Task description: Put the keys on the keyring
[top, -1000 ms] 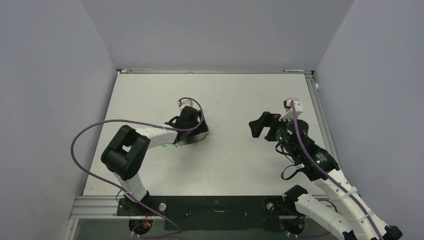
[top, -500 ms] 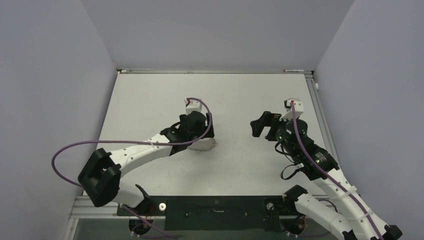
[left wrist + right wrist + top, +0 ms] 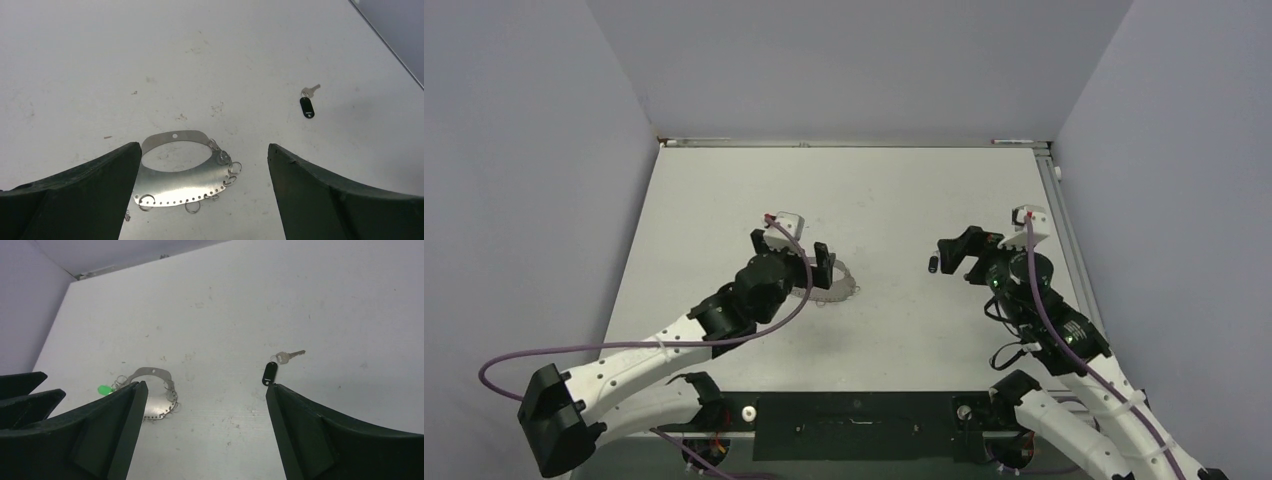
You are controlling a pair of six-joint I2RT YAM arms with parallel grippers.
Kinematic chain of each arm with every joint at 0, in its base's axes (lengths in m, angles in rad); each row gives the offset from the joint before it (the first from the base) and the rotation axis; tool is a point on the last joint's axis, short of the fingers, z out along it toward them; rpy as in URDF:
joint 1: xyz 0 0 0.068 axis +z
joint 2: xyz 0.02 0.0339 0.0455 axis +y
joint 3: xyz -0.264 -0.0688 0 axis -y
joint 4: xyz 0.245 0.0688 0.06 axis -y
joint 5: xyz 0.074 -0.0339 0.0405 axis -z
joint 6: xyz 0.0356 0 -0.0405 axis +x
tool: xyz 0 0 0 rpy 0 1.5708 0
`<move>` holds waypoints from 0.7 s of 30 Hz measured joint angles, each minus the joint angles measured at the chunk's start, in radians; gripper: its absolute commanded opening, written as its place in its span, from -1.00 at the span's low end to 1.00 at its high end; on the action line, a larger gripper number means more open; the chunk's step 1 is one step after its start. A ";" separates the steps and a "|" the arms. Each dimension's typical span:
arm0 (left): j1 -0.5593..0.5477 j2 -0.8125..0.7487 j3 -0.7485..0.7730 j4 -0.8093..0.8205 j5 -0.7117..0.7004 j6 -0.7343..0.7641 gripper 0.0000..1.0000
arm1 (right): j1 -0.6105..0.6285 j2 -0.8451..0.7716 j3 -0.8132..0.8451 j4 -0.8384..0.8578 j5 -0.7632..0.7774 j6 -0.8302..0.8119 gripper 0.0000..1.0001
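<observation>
The keyring (image 3: 186, 176) is a flat silver plate with a big hole and small wire rings along its edge. It lies flat on the table (image 3: 894, 200), and the top view shows the keyring (image 3: 842, 290) left of centre. A bright green tag (image 3: 104, 389) lies at its left side. My left gripper (image 3: 203, 147) hangs open just behind it, touching nothing; the top view has the left gripper (image 3: 817, 270) right beside the plate. One of the keys (image 3: 307, 106), silver with a black oblong head, lies alone on the table. My right gripper (image 3: 207, 385) stands open, and the key (image 3: 270, 373) sits just beyond its right finger.
White walls close in the table on three sides, with a metal rail (image 3: 1064, 230) along the right edge. In the top view the key (image 3: 935, 264) lies just left of the right gripper (image 3: 954, 256), about a gripper's width right of the keyring.
My left arm has risen and opened its jaws, leaving the keyring flat on the table. The right gripper has shifted slightly right, and the key now shows beside it.
</observation>
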 measured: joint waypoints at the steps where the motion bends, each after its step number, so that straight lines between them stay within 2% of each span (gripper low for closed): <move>1: 0.014 -0.020 -0.009 0.011 0.001 -0.002 0.92 | 0.000 -0.036 -0.019 0.019 -0.009 -0.005 0.88; 6: 0.087 0.056 0.031 -0.034 0.030 -0.029 0.93 | 0.000 -0.164 -0.087 0.062 -0.043 -0.043 0.88; 12: 0.092 0.177 0.095 -0.152 0.124 -0.061 0.99 | 0.000 -0.100 -0.086 0.042 -0.044 -0.065 0.88; 13: 0.094 0.197 0.111 -0.165 0.147 -0.066 0.84 | 0.000 -0.082 -0.086 0.037 -0.044 -0.068 0.88; 16: 0.108 0.282 0.172 -0.197 0.223 -0.088 0.56 | 0.000 -0.044 -0.085 0.026 -0.047 -0.069 0.88; 19: 0.127 0.400 0.253 -0.232 0.279 -0.097 0.10 | 0.000 -0.025 -0.085 0.015 -0.051 -0.072 0.88; 21: 0.134 0.482 0.305 -0.261 0.306 -0.103 -0.06 | 0.000 -0.024 -0.085 0.009 -0.052 -0.073 0.89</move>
